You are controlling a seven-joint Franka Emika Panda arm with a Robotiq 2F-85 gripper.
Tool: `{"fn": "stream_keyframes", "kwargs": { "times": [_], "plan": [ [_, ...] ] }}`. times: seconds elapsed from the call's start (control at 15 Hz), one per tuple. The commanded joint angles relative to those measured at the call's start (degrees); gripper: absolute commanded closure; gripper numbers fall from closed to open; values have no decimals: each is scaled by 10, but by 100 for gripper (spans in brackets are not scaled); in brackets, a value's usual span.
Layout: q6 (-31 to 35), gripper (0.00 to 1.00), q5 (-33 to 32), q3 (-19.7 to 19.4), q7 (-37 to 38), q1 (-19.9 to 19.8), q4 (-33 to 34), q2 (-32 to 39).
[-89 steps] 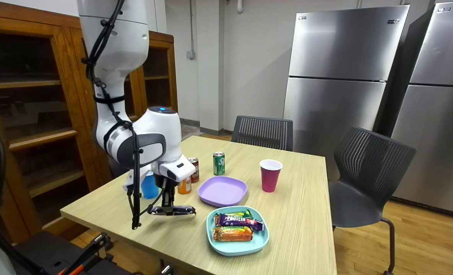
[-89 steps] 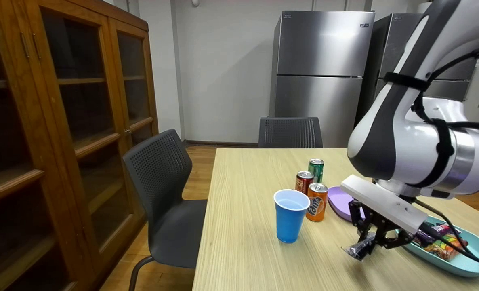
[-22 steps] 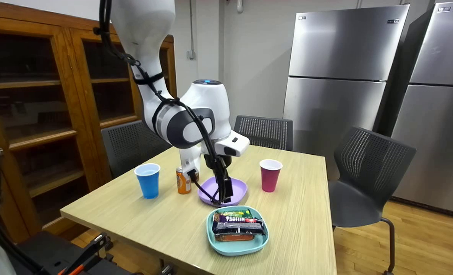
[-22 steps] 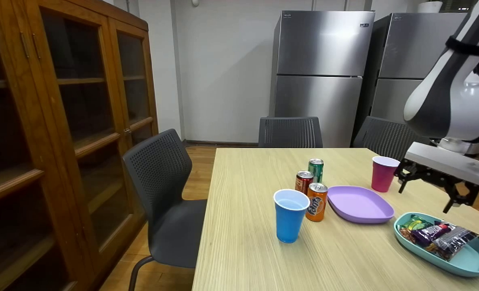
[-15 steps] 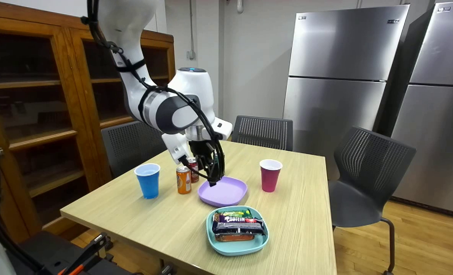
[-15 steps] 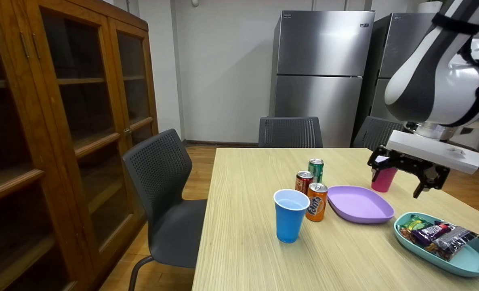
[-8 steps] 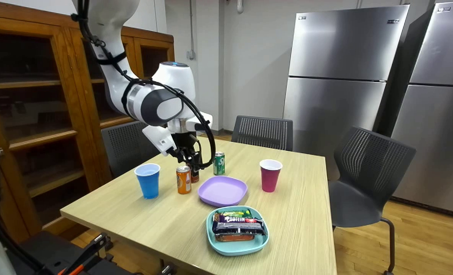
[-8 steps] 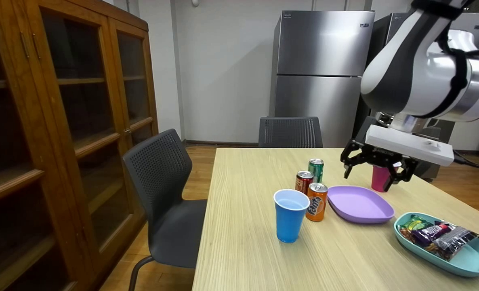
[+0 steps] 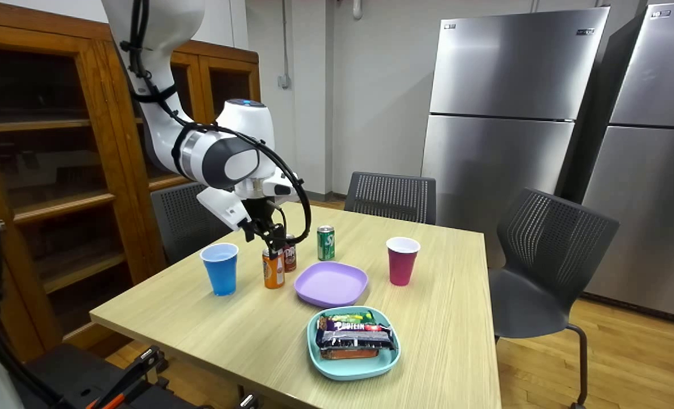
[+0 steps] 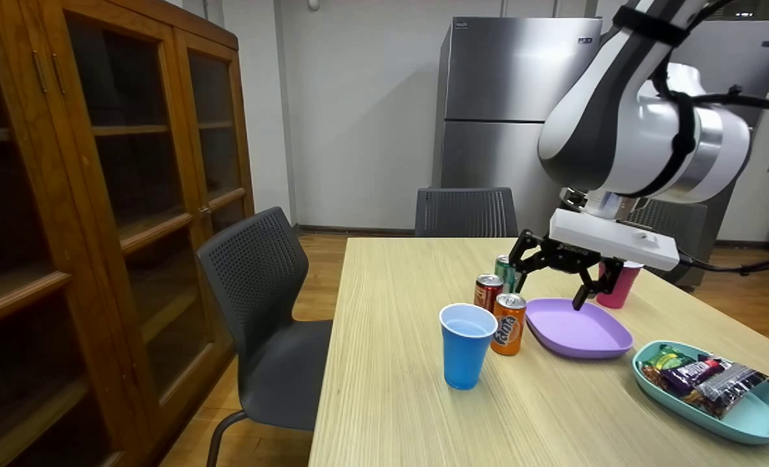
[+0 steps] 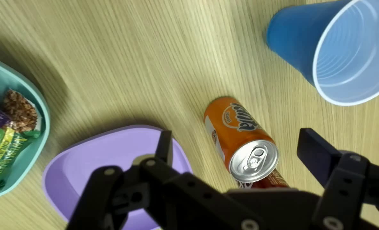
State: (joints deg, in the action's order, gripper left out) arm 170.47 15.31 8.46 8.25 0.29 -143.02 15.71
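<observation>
1. My pincer [image 10: 549,293]: one, spread wide, grasping nothing, held above the bench [image 9: 428,341].
2. Orange Fanta can [image 11: 240,137]: one, standing on the bench between the blue cup [image 10: 465,353] and the purple plate [image 9: 330,284]; long axis upright, lid up.
3. Same can, wrist view: axis slants across the picture, base to upper left, lid to lower right; pull-tab [image 11: 256,158] plain to see; my fingers [image 11: 164,147] stand apart from it, one on either side.
4. Same can, outside cameras: in an exterior view its lettering [image 10: 506,329] faces the lens; in an exterior view my fingertip [image 9: 274,247] crosses its top edge.
5. Red can [image 10: 488,292]: upright, just beside the orange one; largely hidden in the wrist view.
6. Green can [image 9: 325,243], magenta cup [image 9: 402,265]: shown in both exterior views, outside the wrist view.
7. Turquoise plate [image 9: 354,370], bearing wrapped bars [image 9: 354,336]: entire in both exterior views, cropped in the wrist view.
</observation>
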Motion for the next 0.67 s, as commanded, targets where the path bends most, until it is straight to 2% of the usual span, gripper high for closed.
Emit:
{"fn": "stream_keyframes", "kwargs": {
  "times": [0.0,0.27,0.6],
  "plan": [
    [-27,0,-13,-3,-6,9,54,46],
    [-35,0,-35,-22,9,33,100,90],
    [-38,0,-69,-68,36,82,150,136]
  ]
}}
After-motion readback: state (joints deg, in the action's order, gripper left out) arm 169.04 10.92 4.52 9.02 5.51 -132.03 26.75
